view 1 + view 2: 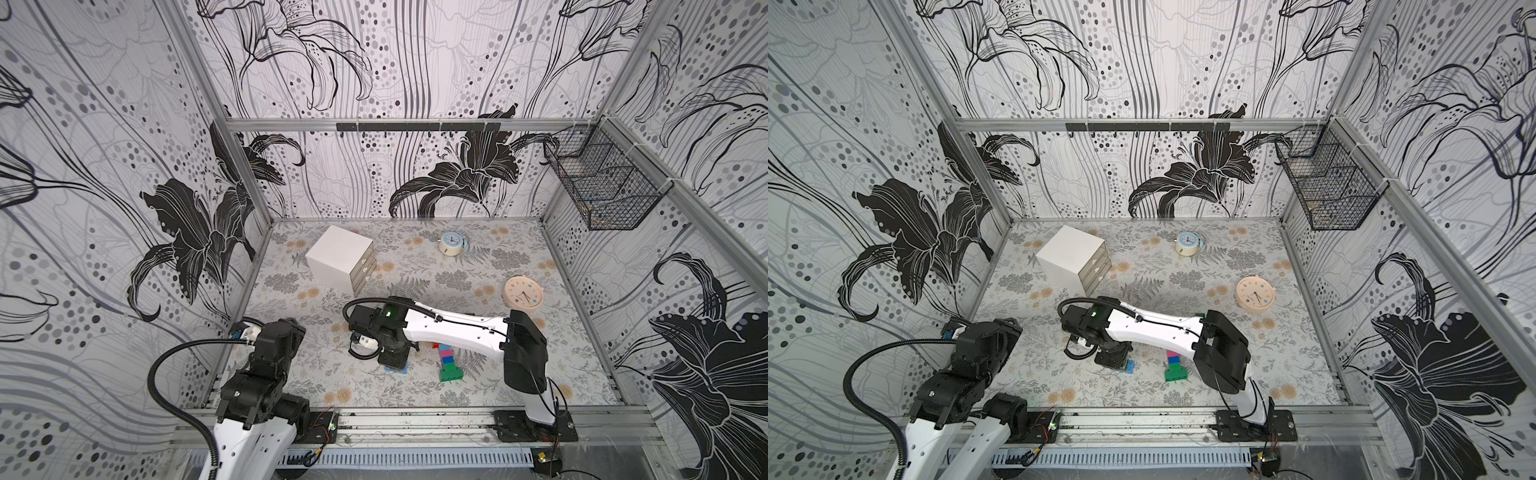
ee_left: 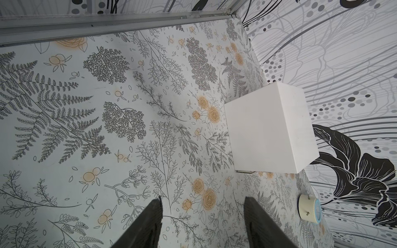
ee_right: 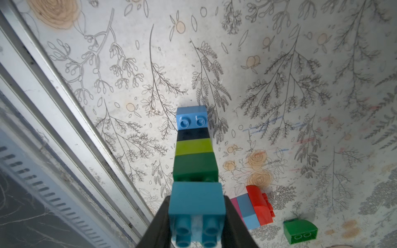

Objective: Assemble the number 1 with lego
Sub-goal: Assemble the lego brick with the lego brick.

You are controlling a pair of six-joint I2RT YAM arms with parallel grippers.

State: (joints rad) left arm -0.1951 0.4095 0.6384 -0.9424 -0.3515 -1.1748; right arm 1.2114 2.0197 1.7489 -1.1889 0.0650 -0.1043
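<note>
My right gripper is shut on the blue end brick of a lego stack. From that brick the stack runs on through dark green, lime and black to a light blue brick at its far end. In both top views the gripper points down at the table, with blue lego showing beneath it. Beside it lies a second lego row of red, light blue and pink bricks, next to a green brick. My left gripper stands open and empty at the left front.
A white drawer box stands at the back left. A small blue clock is at the back and a beige clock at the right. A wire basket hangs on the right wall. The metal rail runs along the front edge.
</note>
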